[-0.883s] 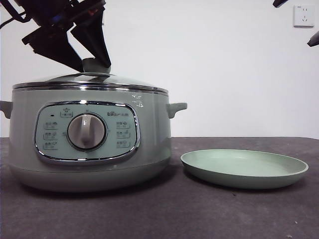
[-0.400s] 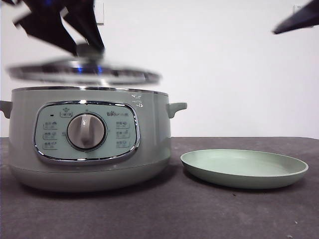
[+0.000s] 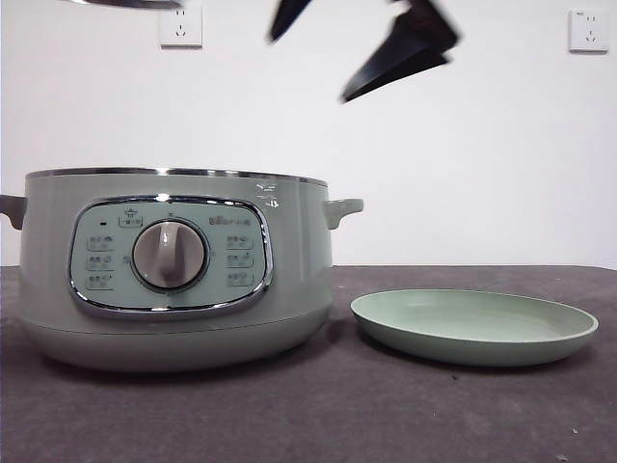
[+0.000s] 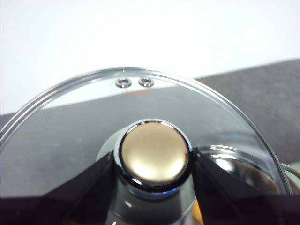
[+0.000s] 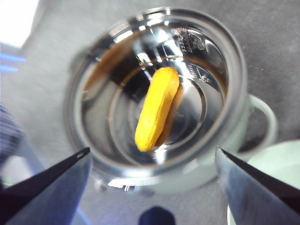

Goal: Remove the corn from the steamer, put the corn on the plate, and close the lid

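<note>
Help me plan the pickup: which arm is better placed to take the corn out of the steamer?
Right. The right gripper hangs over the open steamer with jaws open, the corn still below them. The left gripper is shut on the lid.

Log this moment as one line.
left gripper: shut on domed glass lid's knob, raised | right gripper: open above pale-green steamer | yellow corn: inside | pale-green plate: empty

Clear glass lid [image 4: 84, 126], mirror-shiny metal steamer [image 5: 117, 122] bowl, matt plate [image 3: 474, 328]
</note>
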